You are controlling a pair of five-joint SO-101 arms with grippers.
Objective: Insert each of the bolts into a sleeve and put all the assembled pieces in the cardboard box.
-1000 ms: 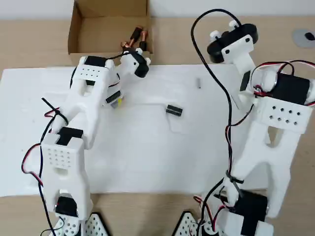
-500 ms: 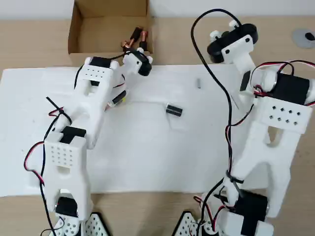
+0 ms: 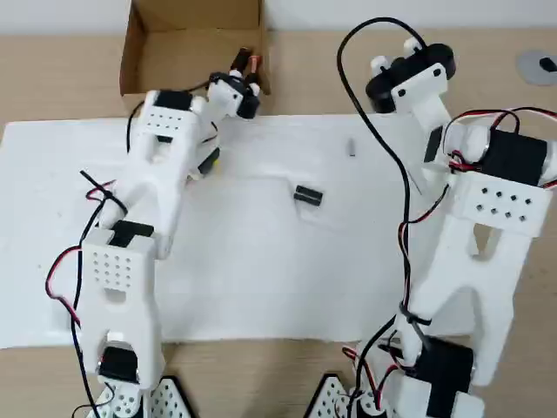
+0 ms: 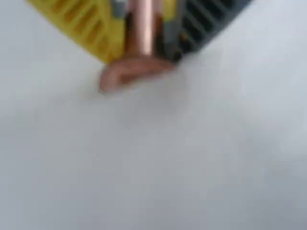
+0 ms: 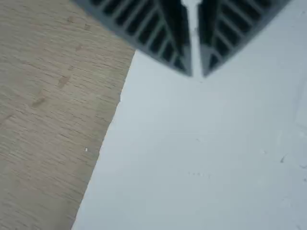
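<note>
Close by the cardboard box [image 3: 129,61], left claw [image 4: 144,50] pinches a bolt [image 4: 132,75]; right claw [image 5: 194,71] pressed together.

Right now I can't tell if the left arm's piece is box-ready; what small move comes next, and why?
Probably swing the left gripper toward the black sleeve lying loose on the white sheet. It is shut on a copper bolt whose visible shaft looks bare, so I'd judge it needs a sleeve, though the fingers may hide one.
</note>
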